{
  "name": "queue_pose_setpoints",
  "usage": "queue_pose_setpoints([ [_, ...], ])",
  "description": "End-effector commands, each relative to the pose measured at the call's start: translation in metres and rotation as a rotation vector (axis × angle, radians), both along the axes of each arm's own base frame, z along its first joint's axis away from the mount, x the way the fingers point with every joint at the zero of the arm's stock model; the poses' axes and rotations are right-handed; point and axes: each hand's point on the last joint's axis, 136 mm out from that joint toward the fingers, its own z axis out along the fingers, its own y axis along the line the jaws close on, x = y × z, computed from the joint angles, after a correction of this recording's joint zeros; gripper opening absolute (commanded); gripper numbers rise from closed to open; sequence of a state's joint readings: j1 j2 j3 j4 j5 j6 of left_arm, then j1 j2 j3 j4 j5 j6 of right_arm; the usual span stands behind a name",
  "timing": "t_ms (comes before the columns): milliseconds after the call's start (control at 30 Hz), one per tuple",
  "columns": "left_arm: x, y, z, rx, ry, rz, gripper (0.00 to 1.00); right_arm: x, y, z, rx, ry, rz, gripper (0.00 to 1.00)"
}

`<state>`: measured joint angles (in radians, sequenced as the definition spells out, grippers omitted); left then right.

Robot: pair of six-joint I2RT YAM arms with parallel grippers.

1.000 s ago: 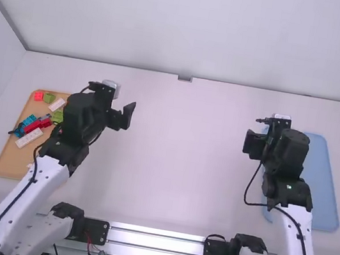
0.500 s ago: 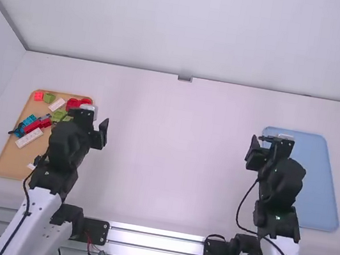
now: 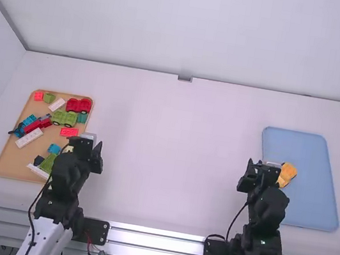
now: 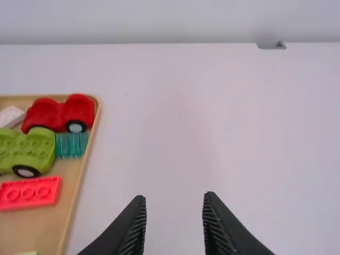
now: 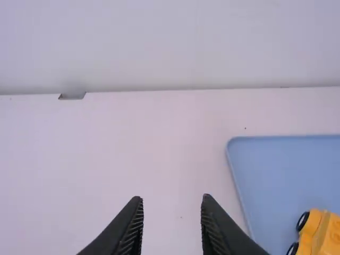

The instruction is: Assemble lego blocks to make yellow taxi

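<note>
Yellow-orange toy car (image 5: 325, 234): rests on the blue tray, toward that tray's left edge in the high view; probably the taxi, body and base apparently joined
Black wheels (image 5: 303, 221): two visible along one side of the car; whether every block is pressed fully home, cannot tell
Flat blue tray with rounded corners (image 3: 302, 210): under the car, on the right side of the table
Right gripper (image 5: 172, 199): fingers mostly closed and still closing, nothing between them; close to the tray's left edge
Left gripper (image 4: 174, 197): fingers mostly closed and still closing, empty; just beside the tan tray
Tan tray with rounded corners (image 3: 9, 157): bears the spare pieces, among them a red wheeled block (image 4: 59, 112), a green wheeled base (image 4: 27, 151) and a flat red brick (image 4: 30, 193)
White table (image 3: 173, 167): lies between the two trays
Step, judged: assembly looks finished; what remains is parking the arms
Method: let both grippers close, empty and well off the trays; avoid swinging the right wrist across the car
Check: look for a gap between stacked blocks; if one shows, press straight down over the studs, tray supporting beneath
Risk: a sideways nudge could roll the car or loosen its top
</note>
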<state>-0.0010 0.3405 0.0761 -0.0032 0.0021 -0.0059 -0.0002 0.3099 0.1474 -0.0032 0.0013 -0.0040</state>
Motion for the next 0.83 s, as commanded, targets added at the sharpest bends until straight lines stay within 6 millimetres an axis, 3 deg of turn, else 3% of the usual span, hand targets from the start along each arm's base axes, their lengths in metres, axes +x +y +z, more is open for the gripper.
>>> queue_pose_setpoints([
  [0,-0.004,0.001,-0.013,0.006,-0.004,0.001,0.23,-0.004,0.000,-0.013,0.004,-0.003,0.000,0.23],
  [33,-0.006,0.001,-0.018,0.006,-0.004,0.001,0.22,-0.005,0.000,-0.018,0.004,-0.003,0.000,0.21],
  [200,-0.004,0.001,0.001,0.006,-0.087,0.001,0.13,-0.009,0.000,-0.035,0.004,-0.010,0.000,0.13],
  [500,-0.005,0.001,0.028,0.006,-0.206,0.001,0.01,-0.010,0.000,-0.010,0.004,-0.124,0.001,0.01],
  [800,-0.007,0.001,0.042,0.006,-0.268,0.002,0.00,-0.011,0.000,0.000,0.004,-0.166,0.001,0.00],
])
